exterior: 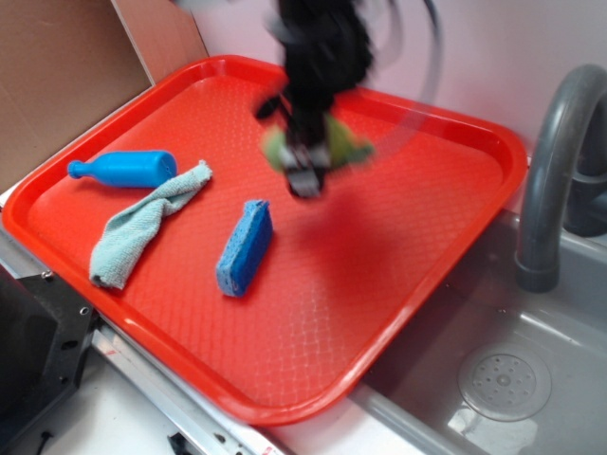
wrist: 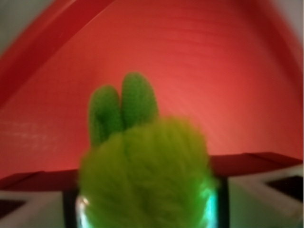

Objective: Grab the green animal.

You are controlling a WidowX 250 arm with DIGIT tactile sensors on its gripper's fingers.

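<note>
The green animal (exterior: 340,145) is a fuzzy yellow-green plush toy with darker green limbs. It sits between the jaws of my gripper (exterior: 308,169), which is blurred with motion over the far middle of the red tray (exterior: 408,284). In the wrist view the toy (wrist: 147,175) fills the space between the two fingers, with two darker green limbs (wrist: 123,111) sticking out ahead over the red tray floor (wrist: 199,71). The gripper (wrist: 147,209) is shut on the toy. A dark shadow lies on the tray under it, so the toy looks held above the floor.
On the tray's left lie a blue bottle-shaped toy (exterior: 125,168), a pale teal cloth (exterior: 142,225) and a blue sponge (exterior: 245,246). A grey sink (exterior: 503,379) with a grey faucet (exterior: 560,171) is at the right. A brown board (exterior: 57,76) stands at the back left.
</note>
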